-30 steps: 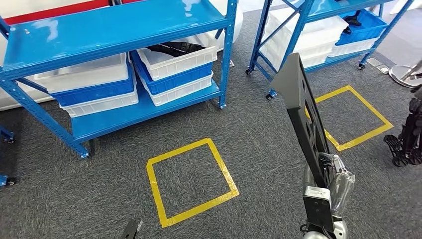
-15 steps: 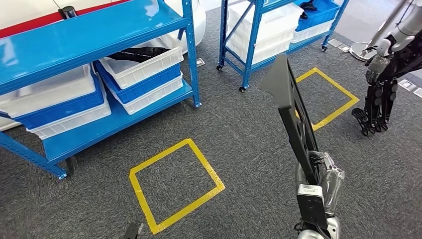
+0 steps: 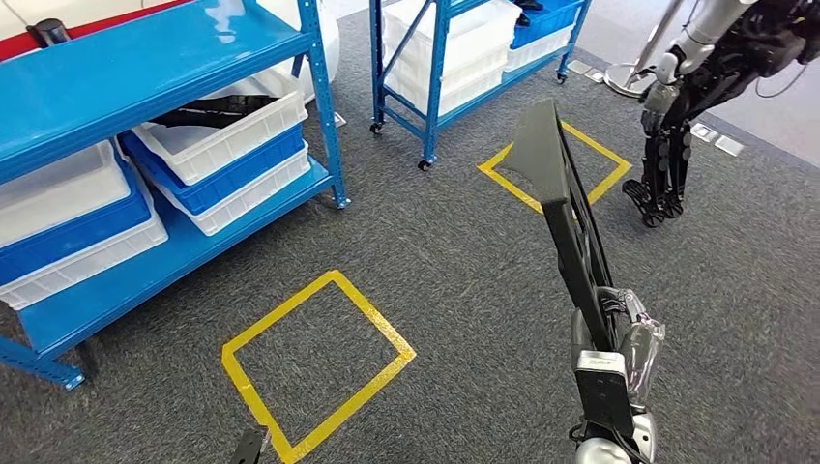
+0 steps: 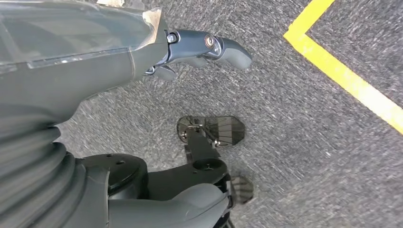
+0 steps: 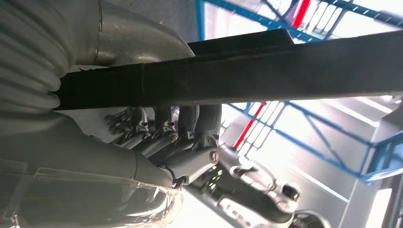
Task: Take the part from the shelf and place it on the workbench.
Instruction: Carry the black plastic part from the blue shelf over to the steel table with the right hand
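Note:
The part [image 3: 566, 208] is a long, flat black panel with cut-outs, standing nearly upright over the carpet at the right of the head view. My right hand [image 3: 619, 338] grips its lower end. In the right wrist view the part [image 5: 247, 71] runs across as a dark bar, with my right hand's fingers [image 5: 180, 123] curled around it. My left hand [image 4: 190, 47] hangs over the grey carpet with its fingers stretched out, holding nothing. Its tip [image 3: 249, 447] shows at the bottom edge of the head view.
A blue shelf [image 3: 324, 126] at the left carries white and blue bins [image 3: 222, 145], one holding dark parts. A second wheeled blue shelf [image 3: 435, 77] stands behind. Two yellow tape squares [image 3: 319, 362] [image 3: 556, 159] mark the carpet. Another robot [image 3: 677, 116] stands at the upper right.
The whole picture has shifted left and turned, so the camera has moved. The other robot has come further into view. My right hand still holds the part upright.

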Motion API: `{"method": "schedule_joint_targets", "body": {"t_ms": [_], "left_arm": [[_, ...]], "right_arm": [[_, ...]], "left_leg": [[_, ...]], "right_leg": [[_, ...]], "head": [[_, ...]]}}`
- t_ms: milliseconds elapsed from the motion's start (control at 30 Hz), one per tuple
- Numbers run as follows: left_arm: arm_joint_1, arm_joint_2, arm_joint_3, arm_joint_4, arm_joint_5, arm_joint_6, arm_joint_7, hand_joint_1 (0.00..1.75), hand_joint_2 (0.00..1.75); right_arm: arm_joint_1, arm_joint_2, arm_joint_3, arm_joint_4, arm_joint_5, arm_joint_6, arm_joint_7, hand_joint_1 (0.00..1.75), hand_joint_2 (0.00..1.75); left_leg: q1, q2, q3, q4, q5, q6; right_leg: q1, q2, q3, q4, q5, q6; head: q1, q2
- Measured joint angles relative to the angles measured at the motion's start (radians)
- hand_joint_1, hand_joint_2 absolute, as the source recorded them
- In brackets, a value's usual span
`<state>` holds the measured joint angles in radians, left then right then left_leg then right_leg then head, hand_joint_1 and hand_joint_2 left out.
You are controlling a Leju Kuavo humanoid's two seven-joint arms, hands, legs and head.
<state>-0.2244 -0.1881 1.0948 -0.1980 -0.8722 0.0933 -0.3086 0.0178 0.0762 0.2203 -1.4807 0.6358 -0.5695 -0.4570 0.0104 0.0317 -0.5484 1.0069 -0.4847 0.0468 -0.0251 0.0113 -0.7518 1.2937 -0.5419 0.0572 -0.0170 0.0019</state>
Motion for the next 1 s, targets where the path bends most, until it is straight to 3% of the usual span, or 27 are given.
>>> {"method": "schedule_joint_targets", "body": {"t_ms": [33, 67, 133, 200, 233, 300, 367, 433, 467, 500, 533, 567, 633, 667, 733, 767, 800, 867, 933, 1000], "left_arm": [[0.0, 0.0, 0.0, 0.0, 0.0, 0.001, 0.0, 0.0, 1.75], [-0.001, 0.0, 0.0, 0.0, 0.0, 0.004, 0.0, 0.0, 1.75], [-0.002, 0.0, 0.0, 0.0, -0.002, 0.01, 0.0, 0.0, 1.75], [-0.003, 0.001, 0.0, 0.0, -0.004, 0.011, 0.0, 0.0, 1.75], [-0.004, 0.001, 0.0, 0.0, -0.004, 0.011, -0.001, 0.0, 1.75], [-0.007, 0.0, 0.0, 0.0, -0.006, 0.013, -0.004, 0.0, 1.75], [-0.01, 0.0, -0.001, 0.0, -0.013, 0.035, -0.006, 0.0, 1.75], [-0.011, 0.0, -0.001, 0.0, -0.019, 0.067, -0.007, 0.0, 1.75], [-0.01, 0.0, -0.001, 0.0, -0.019, 0.077, -0.008, 0.0, 1.75], [-0.009, 0.0, -0.001, 0.0, -0.015, 0.076, -0.012, 0.0, 1.75], [-0.009, 0.001, -0.001, 0.0, -0.009, 0.069, -0.018, 0.0, 1.75], [-0.01, 0.001, -0.001, 0.0, -0.003, 0.061, -0.027, 0.0, 1.75], [-0.011, 0.002, 0.0, 0.0, 0.011, 0.051, -0.039, 0.0, 1.75], [-0.012, 0.002, 0.0, 0.0, 0.017, 0.055, -0.042, 0.0, 1.75], [-0.012, 0.002, 0.002, 0.0, 0.029, 0.064, -0.048, 0.0, 1.75], [-0.013, 0.002, 0.004, 0.0, 0.034, 0.068, -0.053, 0.0, 1.75], [-0.013, 0.001, 0.004, 0.0, 0.037, 0.07, -0.06, 0.0, 1.75], [-0.016, 0.0, 0.005, 0.0, 0.034, 0.075, -0.07, 0.0, 1.75], [-0.015, 0.0, 0.005, 0.0, 0.024, 0.075, -0.07, 0.0, 1.75], [-0.011, 0.001, 0.004, 0.0, 0.007, 0.071, -0.055, 0.0, 1.75]], "right_arm": [[0.001, -0.001, 0.0, 0.002, -0.001, 0.0, 0.0, 1.75, 1.75], [0.001, -0.002, 0.0, 0.004, -0.002, 0.0, -0.001, 1.75, 1.75], [0.0, -0.003, 0.001, 0.006, -0.005, 0.0, -0.002, 1.75, 1.75], [-0.003, -0.003, 0.003, 0.006, -0.008, 0.0, -0.004, 1.75, 1.75], [-0.003, -0.004, 0.004, 0.006, -0.008, -0.001, -0.004, 1.75, 1.75], [-0.003, -0.004, 0.004, 0.006, -0.009, -0.005, -0.005, 1.75, 1.75], [-0.004, -0.003, 0.003, 0.006, -0.009, -0.01, -0.005, 1.75, 1.75], [-0.005, -0.002, 0.004, 0.006, -0.009, -0.014, -0.005, 1.75, 1.75], [-0.005, -0.001, 0.004, 0.007, -0.01, -0.014, -0.005, 1.75, 1.75], [-0.004, 0.0, 0.004, 0.009, -0.01, -0.014, -0.005, 1.75, 1.75], [-0.004, 0.001, 0.004, 0.011, -0.01, -0.014, -0.005, 1.75, 1.75], [-0.003, 0.002, 0.004, 0.014, -0.01, -0.014, -0.006, 1.75, 1.75], [-0.005, 0.005, 0.004, 0.017, -0.01, -0.014, -0.008, 1.75, 1.75], [-0.008, 0.006, 0.004, 0.018, -0.009, -0.014, -0.009, 1.75, 1.75], [-0.013, 0.008, 0.004, 0.02, -0.009, -0.014, -0.012, 1.75, 1.75], [-0.014, 0.008, 0.004, 0.021, -0.009, -0.014, -0.013, 1.75, 1.75], [-0.014, 0.008, 0.004, 0.023, -0.009, -0.014, -0.014, 1.75, 1.75], [-0.018, 0.008, 0.004, 0.026, -0.009, -0.014, -0.014, 1.75, 1.75], [-0.025, 0.008, 0.004, 0.029, -0.011, -0.013, -0.014, 1.75, 1.75], [-0.027, 0.01, 0.004, 0.035, -0.013, -0.012, -0.015, 1.75, 1.75]], "left_leg": [[-0.001, 0.013, 0.0, 0.0, 0.0, 0.0], [-0.001, 0.026, 0.0, 0.0, 0.0, -0.001], [-0.004, 0.047, 0.003, 0.001, -0.003, -0.005], [-0.01, 0.065, 0.005, 0.002, -0.006, -0.013], [-0.011, 0.074, 0.006, 0.001, -0.007, -0.018], [-0.008, 0.08, 0.009, 0.001, -0.011, -0.028], [-0.002, 0.035, -0.008, 0.046, -0.047, -0.038], [0.001, -0.019, -0.064, 0.171, -0.117, -0.044], [0.001, -0.03, -0.096, 0.238, -0.145, -0.045], [0.001, -0.033, -0.118, 0.28, -0.155, -0.046], [0.001, -0.035, -0.122, 0.284, -0.143, -0.046], [0.002, -0.038, -0.106, 0.248, -0.112, -0.045], [0.008, -0.073, -0.044, 0.117, -0.042, -0.044], [0.011, -0.094, -0.021, 0.065, -0.022, -0.043], [0.009, -0.115, -0.008, 0.026, -0.016, -0.04], [0.006, -0.105, -0.009, 0.023, -0.013, -0.035], [0.005, -0.092, -0.009, 0.02, -0.009, -0.027], [0.005, -0.067, -0.006, 0.011, -0.001, -0.011], [0.003, -0.039, -0.006, 0.008, 0.001, -0.001], [-0.001, -0.01, -0.007, 0.008, 0.0, 0.002]], "right_leg": [[0.0, -0.003, 0.01, -0.008, 0.006, 0.005], [0.001, -0.01, 0.04, -0.056, 0.024, 0.01], [0.007, -0.05, 0.13, -0.205, 0.066, 0.014], [0.015, -0.075, 0.175, -0.286, 0.086, 0.004], [0.018, -0.07, 0.176, -0.291, 0.087, -0.002], [0.014, -0.046, 0.171, -0.295, 0.093, -0.014], [0.005, -0.026, 0.171, -0.301, 0.1, -0.027], [0.003, -0.005, 0.17, -0.302, 0.102, -0.035], [0.004, 0.007, 0.169, -0.301, 0.103, -0.038], [0.005, 0.021, 0.168, -0.301, 0.103, -0.039], [0.005, 0.035, 0.167, -0.3, 0.104, -0.04], [0.005, 0.049, 0.167, -0.298, 0.104, -0.04], [0.005, 0.075, 0.165, -0.291, 0.103, -0.038], [0.007, 0.087, 0.161, -0.285, 0.103, -0.035], [0.008, 0.108, 0.148, -0.281, 0.107, -0.023], [0.006, 0.12, 0.143, -0.283, 0.111, -0.015], [0.003, 0.121, 0.137, -0.284, 0.113, -0.009], [0.006, 0.08, 0.113, -0.247, 0.096, -0.005], [0.009, 0.021, 0.056, -0.132, 0.047, -0.009], [0.007, 0.002, -0.001, -0.012, 0.007, -0.007]], "head": [[0.001, 0.0], [0.001, 0.0], [0.003, 0.0], [0.003, 0.0], [0.002, 0.0], [0.001, 0.0], [-0.003, 0.0], [-0.01, 0.0], [-0.013, 0.0], [-0.014, 0.0], [-0.015, 0.0], [-0.016, 0.0], [-0.018, 0.0], [-0.018, 0.0], [-0.017, 0.0], [-0.017, 0.0], [-0.017, 0.0], [-0.012, 0.0], [-0.005, 0.0], [-0.002, 0.0]]}}
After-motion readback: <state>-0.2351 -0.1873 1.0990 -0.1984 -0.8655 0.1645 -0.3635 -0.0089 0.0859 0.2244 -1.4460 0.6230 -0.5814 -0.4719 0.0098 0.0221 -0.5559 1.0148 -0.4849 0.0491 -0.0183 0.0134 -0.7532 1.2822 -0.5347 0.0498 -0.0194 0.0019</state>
